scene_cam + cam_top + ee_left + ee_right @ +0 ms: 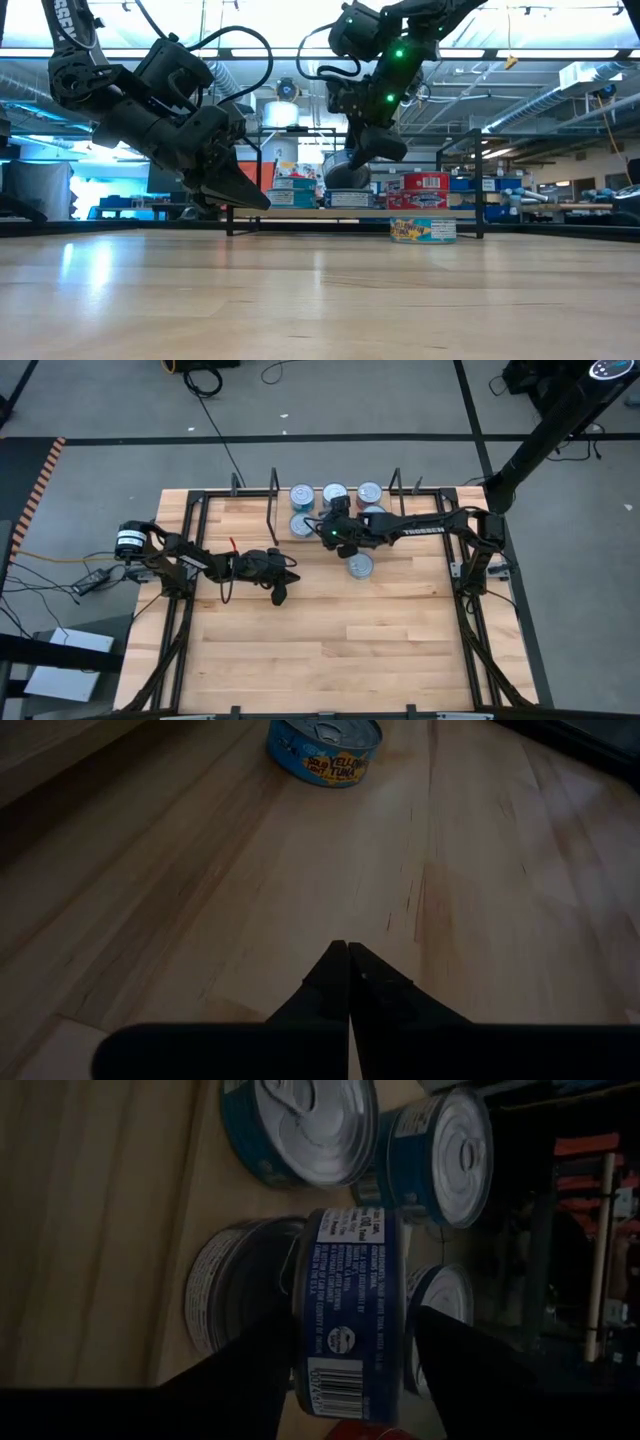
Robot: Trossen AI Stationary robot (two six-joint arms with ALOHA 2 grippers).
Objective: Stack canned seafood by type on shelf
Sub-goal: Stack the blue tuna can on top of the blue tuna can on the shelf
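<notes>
Several tins of canned seafood stand on the shelf (272, 500) at the table's far edge: silver lids (334, 493), teal labels (295, 197), red labels (425, 182). My right gripper (352, 1320) is open there, one finger on each side of a dark blue tin (350, 1290) that lies on top of a dark tin (240, 1285). One more blue tuna tin (360, 565) sits alone on the board nearer the middle. Left of centre, my left gripper (280, 596) is shut and empty, just above the wood. My right gripper has one finger over the dark blue tin's lid and one under its bottom face, coming in slanting down from the table's right. A thin gap shows at the upper finger (450, 1360). Whether the lower finger (262, 1370) touches the tin, I cannot tell.
Black wire uprights (395, 485) bound the shelf on both sides. A black frame rail (470, 590) runs along the table's edges. Bare wood (330, 650) fills the near half of the table.
</notes>
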